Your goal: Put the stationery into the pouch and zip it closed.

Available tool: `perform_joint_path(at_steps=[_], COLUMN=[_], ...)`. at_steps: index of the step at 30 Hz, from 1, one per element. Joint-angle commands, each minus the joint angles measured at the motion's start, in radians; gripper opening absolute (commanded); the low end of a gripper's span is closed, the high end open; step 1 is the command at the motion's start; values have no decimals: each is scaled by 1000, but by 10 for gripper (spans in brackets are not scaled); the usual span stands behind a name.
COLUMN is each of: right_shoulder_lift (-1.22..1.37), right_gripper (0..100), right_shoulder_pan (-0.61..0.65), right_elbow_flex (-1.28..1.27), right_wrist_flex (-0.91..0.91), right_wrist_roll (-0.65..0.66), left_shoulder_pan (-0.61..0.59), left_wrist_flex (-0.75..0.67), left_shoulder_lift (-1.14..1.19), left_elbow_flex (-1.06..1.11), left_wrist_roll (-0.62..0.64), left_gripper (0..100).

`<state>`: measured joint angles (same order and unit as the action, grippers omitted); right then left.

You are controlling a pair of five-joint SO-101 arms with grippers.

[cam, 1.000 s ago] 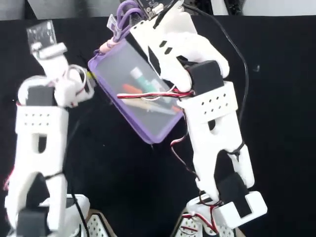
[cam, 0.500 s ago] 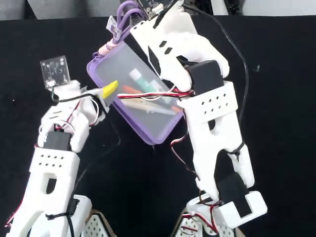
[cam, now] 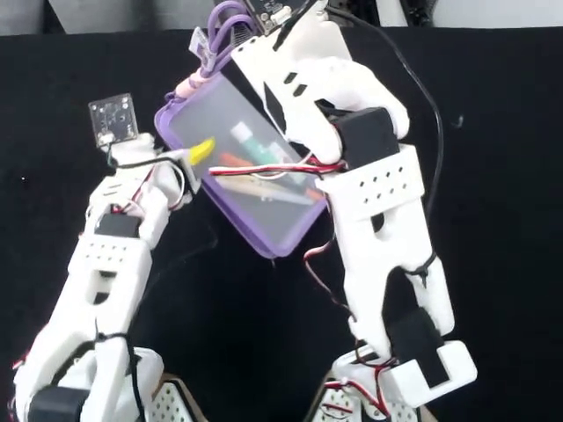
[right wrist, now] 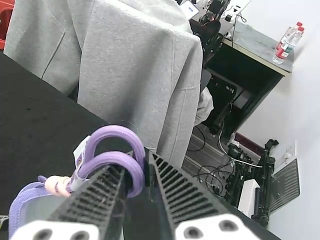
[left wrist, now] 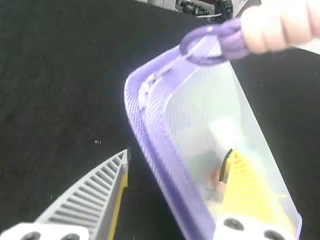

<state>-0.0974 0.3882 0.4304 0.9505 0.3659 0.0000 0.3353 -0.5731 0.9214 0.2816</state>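
Right fingers (right wrist: 172,192) pinching loop (right wrist: 107,135), pouch (cam: 264,207) hanging diagonally

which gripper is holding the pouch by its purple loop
The right gripper, shut on the purple loop; the left gripper is open, astride the edge of the pouch.

Pouch (cam: 264,189): translucent fine-mesh panel with purple woven edging and a smooth purple cord loop (right wrist: 112,150). Worktop (cam: 501,158): matt black surface. Arms (cam: 378,220): smooth, matt white plastic shells.
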Motion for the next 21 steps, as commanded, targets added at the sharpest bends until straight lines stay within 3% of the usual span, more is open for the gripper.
perform_joint_path(at_steps=[1, 5, 12, 21], right_shoulder_lift=[-13, -13, -7, -5], right_gripper=[11, 11, 11, 11], right_shoulder_pan=[-18, -20, -23, -26], right_elbow_flex=[54, 56, 59, 61], right_wrist_flex=[6, 5, 0, -2], right_wrist_roll=[-3, -3, -3, -3], left_shoulder_pan=[21, 56, 76, 61], left_wrist_flex=[-32, -34, -32, 26], left_shoulder_lift=[34, 46, 86, 75], left_elbow_flex=[-124, -150, -182, -183], left_wrist_roll=[-2, -6, -5, -55], left_gripper=[302, 253, 28, 29])
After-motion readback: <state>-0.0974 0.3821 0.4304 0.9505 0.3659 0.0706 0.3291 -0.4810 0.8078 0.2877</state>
